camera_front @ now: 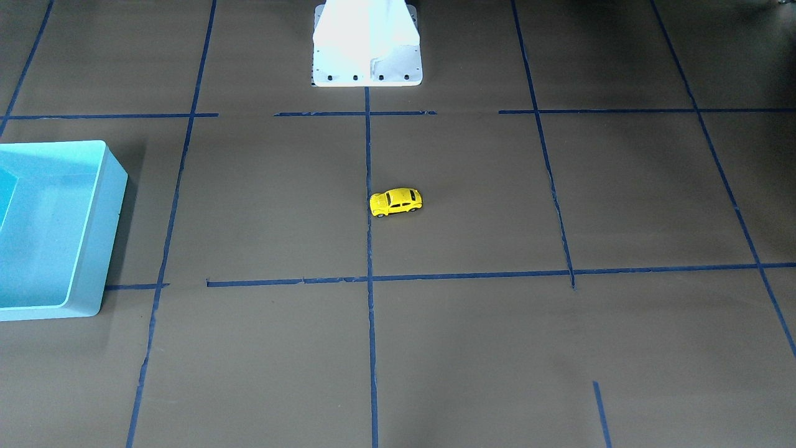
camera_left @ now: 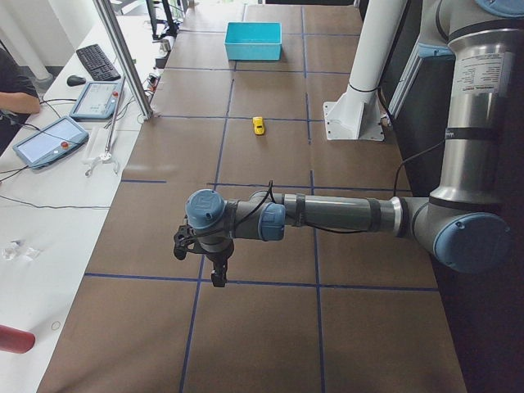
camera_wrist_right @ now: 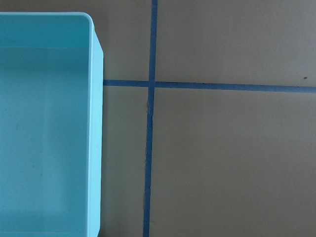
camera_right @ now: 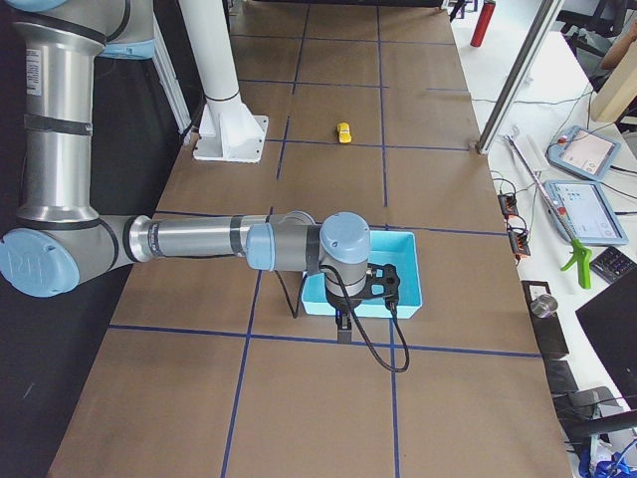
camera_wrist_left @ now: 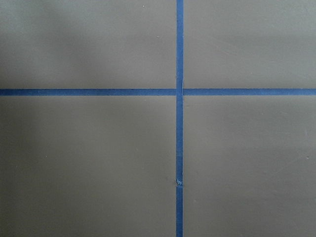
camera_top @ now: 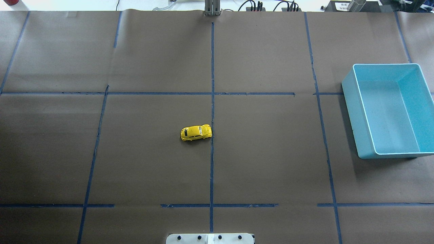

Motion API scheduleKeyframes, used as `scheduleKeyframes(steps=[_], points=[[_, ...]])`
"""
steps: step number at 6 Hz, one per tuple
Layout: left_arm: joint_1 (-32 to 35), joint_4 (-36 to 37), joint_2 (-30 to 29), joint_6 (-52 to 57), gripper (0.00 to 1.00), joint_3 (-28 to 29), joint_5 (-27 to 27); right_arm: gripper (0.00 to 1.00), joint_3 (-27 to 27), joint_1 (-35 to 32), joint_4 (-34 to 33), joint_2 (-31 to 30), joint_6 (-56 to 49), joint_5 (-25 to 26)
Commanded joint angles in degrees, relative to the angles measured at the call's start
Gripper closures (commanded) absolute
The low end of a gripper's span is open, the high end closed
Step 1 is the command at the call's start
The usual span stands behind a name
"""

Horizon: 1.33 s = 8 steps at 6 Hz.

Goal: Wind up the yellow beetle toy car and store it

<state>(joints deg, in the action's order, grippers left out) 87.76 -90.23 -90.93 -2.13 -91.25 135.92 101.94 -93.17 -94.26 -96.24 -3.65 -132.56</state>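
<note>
The yellow beetle toy car (camera_front: 396,202) stands on its wheels near the table's middle, by the centre tape line. It also shows in the overhead view (camera_top: 196,132) and, small, in both side views (camera_left: 259,125) (camera_right: 344,132). The light-blue bin (camera_top: 352,115) sits empty at the robot's right; its side fills the left third of the right wrist view (camera_wrist_right: 49,123). My left gripper (camera_left: 217,274) hangs over bare table far from the car. My right gripper (camera_right: 341,324) hangs by the bin's near wall (camera_right: 403,249). Both show only in side views, so I cannot tell whether they are open or shut.
Brown paper with blue tape lines (camera_wrist_left: 179,92) covers the table. The robot's white base (camera_front: 367,56) stands at the table's edge behind the car. Tablets and cables lie on the side bench (camera_left: 49,139), beyond a metal post (camera_left: 123,57).
</note>
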Motion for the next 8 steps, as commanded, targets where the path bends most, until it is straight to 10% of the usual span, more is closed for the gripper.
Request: scheduleKeyframes(steps=[1, 8], points=[[-3.61, -2.64, -3.00, -0.15, 0.00, -1.29, 0.13, 0.00, -0.07, 0.18, -0.23, 0.09, -1.80, -0.06], [-34.45, -2.58, -27.87, -0.16, 0.00, -2.26, -7.41, 0.00, -0.16, 0.35, -0.31, 0.00, -1.27, -0.41]])
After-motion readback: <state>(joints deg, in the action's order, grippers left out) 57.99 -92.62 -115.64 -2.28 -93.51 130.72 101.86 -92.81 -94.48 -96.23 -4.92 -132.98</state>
